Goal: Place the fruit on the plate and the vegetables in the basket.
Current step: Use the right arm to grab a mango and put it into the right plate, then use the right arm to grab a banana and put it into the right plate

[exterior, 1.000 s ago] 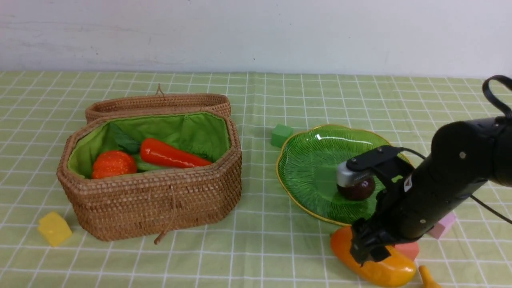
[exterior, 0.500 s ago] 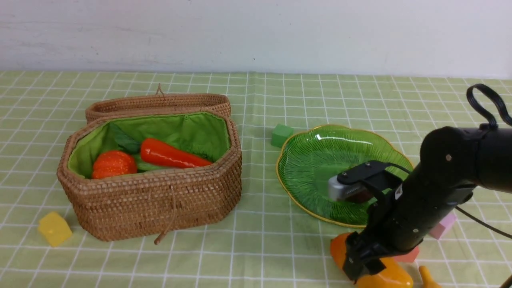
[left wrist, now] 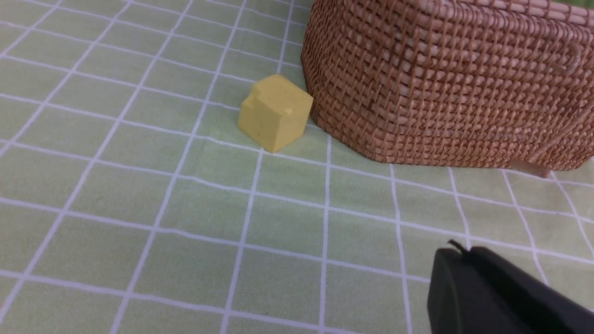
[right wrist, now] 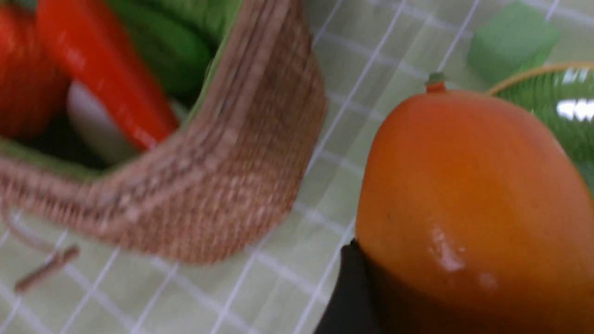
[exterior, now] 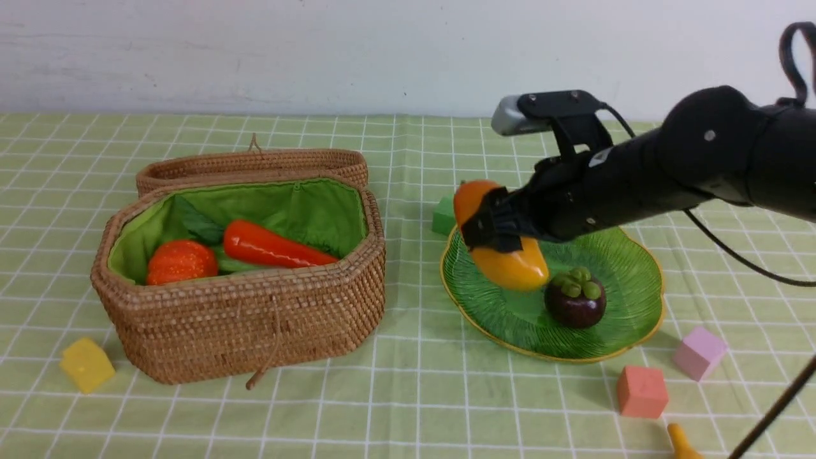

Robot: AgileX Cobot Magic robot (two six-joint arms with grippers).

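My right gripper (exterior: 496, 228) is shut on the orange-yellow mango (exterior: 510, 264) and holds it in the air over the left edge of the green plate (exterior: 491, 312). The purple mangosteen (exterior: 575, 301) sits on the plate. A yellow banana tip (exterior: 681, 444) shows at the bottom edge. In the open basket (exterior: 255, 319) lie the red chili pepper, pumpkin (exterior: 180, 261) and cucumber (exterior: 233, 264); the white radish (right wrist: 93, 123) shows in the right wrist view. My left gripper (left wrist: 457, 253) is shut and empty, low over the cloth near the basket's front.
A green cube (exterior: 448, 215) sits behind the plate's left rim. A pink cube (exterior: 700, 352) and a salmon cube (exterior: 641, 391) lie in front of the plate on the right. A yellow block (exterior: 86, 364) rests at the basket's front left. The wicker lid (exterior: 255, 162) hangs open behind.
The right gripper has lifted the mango from the cloth in front of the plate and carried it up and away to the plate's left side. The mangosteen now shows uncovered.
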